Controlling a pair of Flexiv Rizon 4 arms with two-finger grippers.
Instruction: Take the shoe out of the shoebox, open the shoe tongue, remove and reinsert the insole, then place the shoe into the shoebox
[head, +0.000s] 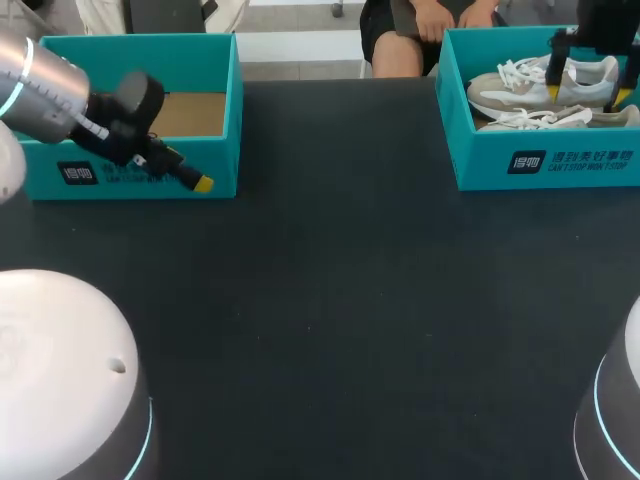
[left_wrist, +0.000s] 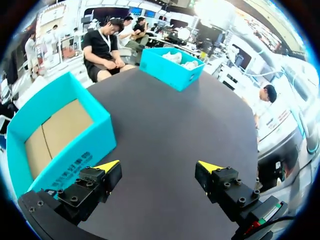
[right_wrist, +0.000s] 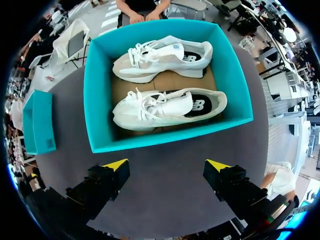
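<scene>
Right gripper (right_wrist: 167, 167) hung spread wide and empty above the shoebox (right_wrist: 165, 139), with two pale shoes (right_wrist: 167, 109) sitting upright within. That would fit either the moment before lifting one out or just after setting it back, so no move can be called. Both shoes lay lengthwise along the box, heels at one end, toes at the other. Left gripper (left_wrist: 157, 166) sat open too, holding nothing, beside a second box (left_wrist: 65, 140) showing only cardboard.
</scene>
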